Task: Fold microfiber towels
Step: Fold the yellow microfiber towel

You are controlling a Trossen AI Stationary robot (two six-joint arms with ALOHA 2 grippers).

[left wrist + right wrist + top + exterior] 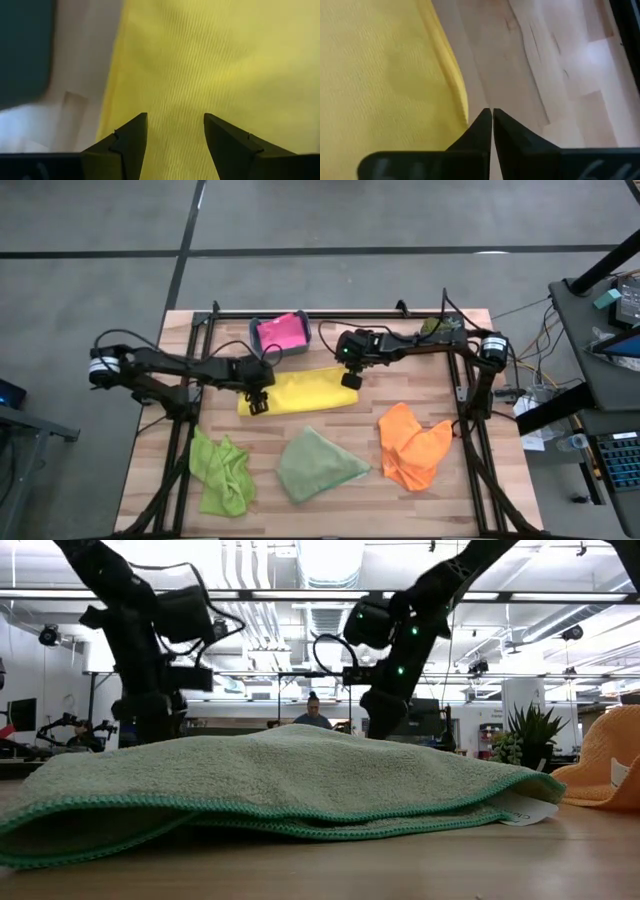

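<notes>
High view, overall: five towels lie on the wooden table [330,442]; by the look of it one is put away, one is half done and three are untouched.
Pink towel [282,332]: sits inside the small teal bin [262,352] at the far edge of the table, apparently folded and finished.
Yellow towel [298,391]: lies flat in the middle as a long band, which I judge to be a first fold already made; at least one more fold is left.
Left gripper [258,403]: hovers over the yellow towel's left end, just inside its edge; the left wrist view shows its fingers [125,145] spread apart with bare yellow cloth between them, so nothing is held.
Right gripper [351,380]: stands at the yellow towel's right end; the right wrist view shows its jaws pressed together just beside the cloth's edge, over bare wood, with no cloth caught in them.
Lime green towel [222,472]: crumpled at the near left, not yet started.
Pale sage green towel [316,465]: lies loose in the near middle, unfolded; it fills the low view's foreground.
Orange towel [412,445]: bunched at the near right, unfolded.
Left to do: finish the yellow towel, then fold the three near ones.
</notes>
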